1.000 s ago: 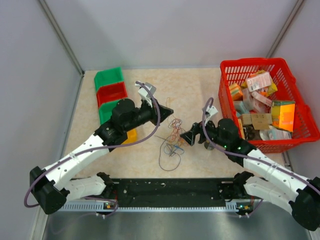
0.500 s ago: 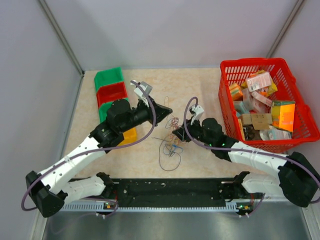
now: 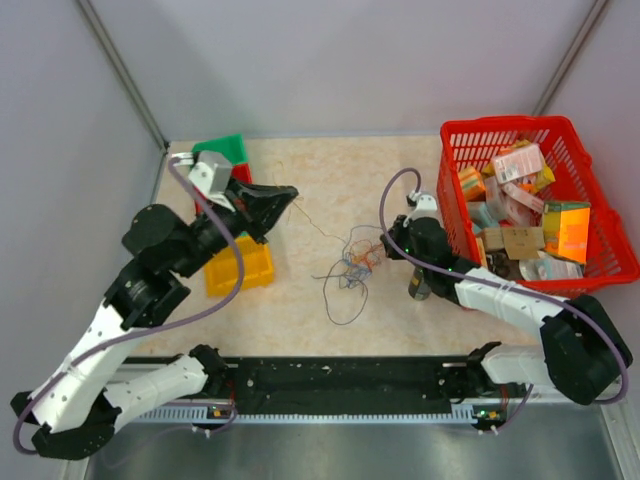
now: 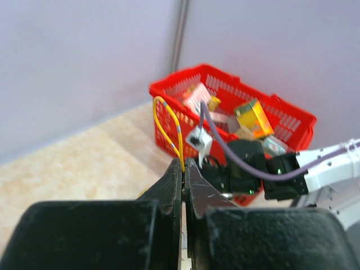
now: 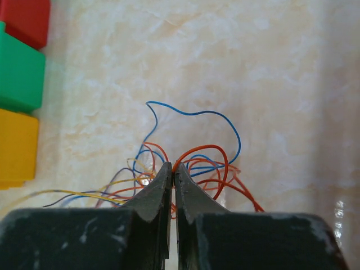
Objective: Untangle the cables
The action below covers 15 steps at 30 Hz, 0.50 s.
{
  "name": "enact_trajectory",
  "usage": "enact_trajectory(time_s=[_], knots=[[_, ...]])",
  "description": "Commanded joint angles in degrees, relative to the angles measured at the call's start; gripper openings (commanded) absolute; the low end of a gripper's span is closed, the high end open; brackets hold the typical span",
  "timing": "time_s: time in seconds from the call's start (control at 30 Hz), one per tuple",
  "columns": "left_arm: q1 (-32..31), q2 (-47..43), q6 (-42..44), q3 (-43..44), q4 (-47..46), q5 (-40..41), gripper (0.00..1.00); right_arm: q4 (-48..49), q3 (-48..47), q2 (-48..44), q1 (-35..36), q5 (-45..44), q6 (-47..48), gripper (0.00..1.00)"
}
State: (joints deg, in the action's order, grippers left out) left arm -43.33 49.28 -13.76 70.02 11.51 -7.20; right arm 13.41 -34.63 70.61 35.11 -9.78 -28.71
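Two grippers are each closed on a strand of the cables (image 3: 352,262), which lie in a loose tangle on the table (image 3: 330,170) at the centre of the overhead view, between the yellow bin (image 3: 240,270) at left and the red basket (image 3: 508,121) at right. Left gripper (image 3: 288,196), upper left of the tangle and well apart from it, is clamped on a yellow wire (image 4: 165,121) that loops above its tips. Right gripper (image 3: 384,250), just right of the tangle, has its jaws pressed together on an orange wire (image 5: 198,147) at the heap's edge
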Motion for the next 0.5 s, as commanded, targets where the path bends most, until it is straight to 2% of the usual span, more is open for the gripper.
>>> enact_trajectory(time_s=[0.0, 0.17, 0.33, 0.47], knots=[[0.18, -2.17, 6.72, 8.97, 3.95, 6.67, 0.0, 0.12, -0.44, 2.6, -0.04, -4.46, 3.57, 0.0], [0.18, -1.64, 7.52, 16.8, 1.42, 7.47, 0.0, 0.38, -0.61, 5.15, -0.05, -3.32, 4.89, 0.0], [0.18, 2.22, 8.66, 28.66, 0.54, 3.34, 0.0, 0.92, -0.17, 5.42, -0.13, -3.14, 4.72, 0.0], [0.09, 3.28, 8.84, 32.81, -4.2, 0.18, 0.0, 0.65, 0.18, 4.8, -0.22, -4.36, 5.07, 0.0]])
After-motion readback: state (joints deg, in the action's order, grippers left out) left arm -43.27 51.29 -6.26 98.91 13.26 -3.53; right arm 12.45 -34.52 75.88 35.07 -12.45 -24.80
